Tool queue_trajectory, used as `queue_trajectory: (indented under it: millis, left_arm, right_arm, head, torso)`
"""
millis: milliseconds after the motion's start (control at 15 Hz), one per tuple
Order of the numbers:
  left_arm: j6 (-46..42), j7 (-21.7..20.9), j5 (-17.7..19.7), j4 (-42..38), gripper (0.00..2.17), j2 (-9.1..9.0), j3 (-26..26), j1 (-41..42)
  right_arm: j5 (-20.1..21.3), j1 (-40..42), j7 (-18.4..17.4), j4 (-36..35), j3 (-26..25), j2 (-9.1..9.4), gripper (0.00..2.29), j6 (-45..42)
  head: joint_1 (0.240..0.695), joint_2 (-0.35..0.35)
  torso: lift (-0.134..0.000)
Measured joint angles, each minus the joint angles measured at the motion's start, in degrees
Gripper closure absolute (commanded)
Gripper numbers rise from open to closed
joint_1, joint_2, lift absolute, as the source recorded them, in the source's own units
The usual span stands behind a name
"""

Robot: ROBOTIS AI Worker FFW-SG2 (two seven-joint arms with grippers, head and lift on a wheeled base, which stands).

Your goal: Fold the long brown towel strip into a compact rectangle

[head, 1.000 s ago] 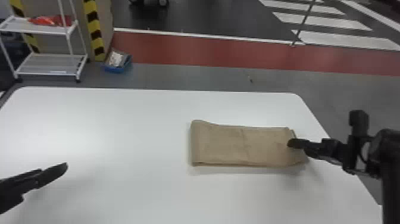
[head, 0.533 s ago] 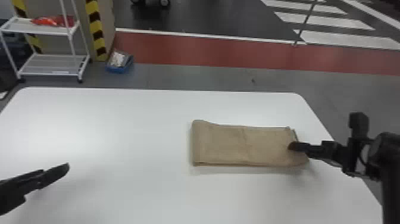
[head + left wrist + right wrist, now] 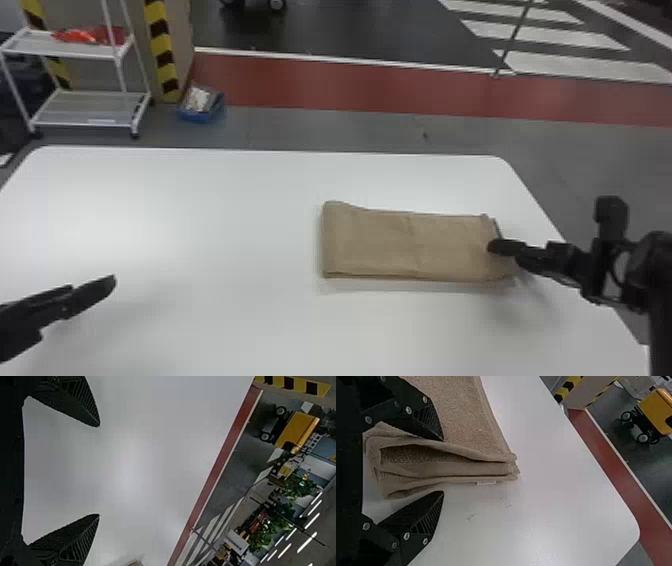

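The brown towel lies folded in layers as a flat rectangle on the right half of the white table. At its right end is my right gripper. In the right wrist view my right gripper stands open, one finger over the towel and the other just off its layered edge, the folds lying between them. My left gripper is over the table's left part, well away from the towel; in the left wrist view the left gripper is open with bare table between its fingers.
Beyond the table's far edge stand a white shelf cart and a blue box on the floor. The table's right edge runs beneath my right arm.
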Motion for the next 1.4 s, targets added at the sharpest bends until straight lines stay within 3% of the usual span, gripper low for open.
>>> queue_trajectory:
  millis: [333, 467, 533, 600, 1000, 1400]
  left_arm:
    - [0.0, -0.1, 0.0, 0.0, 0.07, -0.08, -0.1, 0.0]
    - [0.0, -0.2, 0.0, 0.0, 0.07, -0.08, -0.1, 0.1]
    - [0.0, -0.3, 0.0, 0.0, 0.07, -0.06, 0.0, 0.1]
    - [0.0, -0.3, 0.0, 0.0, 0.07, -0.03, 0.0, 0.1]
    - [-0.2, -0.3, -0.1, 0.2, 0.07, 0.07, 0.0, 0.0]
    - [-0.2, -0.3, -0.2, 0.0, 0.07, 0.18, -0.2, -0.2]
  right_arm:
    - [-0.1, 0.6, 0.0, 0.0, -0.7, -0.19, 0.97, -0.4]
    - [-0.1, 0.6, 0.0, 0.0, -0.7, -0.19, 1.06, -1.1]
    - [-0.2, 0.7, 0.0, 0.0, -0.8, -0.2, 1.24, -1.5]
    - [-0.3, 0.8, 0.4, -0.1, -0.9, -0.2, 1.61, -1.8]
    - [-4.5, 2.0, 2.1, -1.3, -4.6, -0.2, 1.65, -1.5]
    - [-10.8, 2.9, 4.6, -9.0, -10.9, -1.04, 1.65, 5.8]
  head:
    - [0.695, -0.195]
    - [0.695, -0.196]
    - [0.695, -0.197]
    - [0.695, -0.197]
    - [0.695, -0.199]
    - [0.695, -0.216]
  torso:
    - [-0.12]
    - [-0.12]
    - [-0.12]
    - [-0.12]
    - [-0.12]
    - [-0.12]
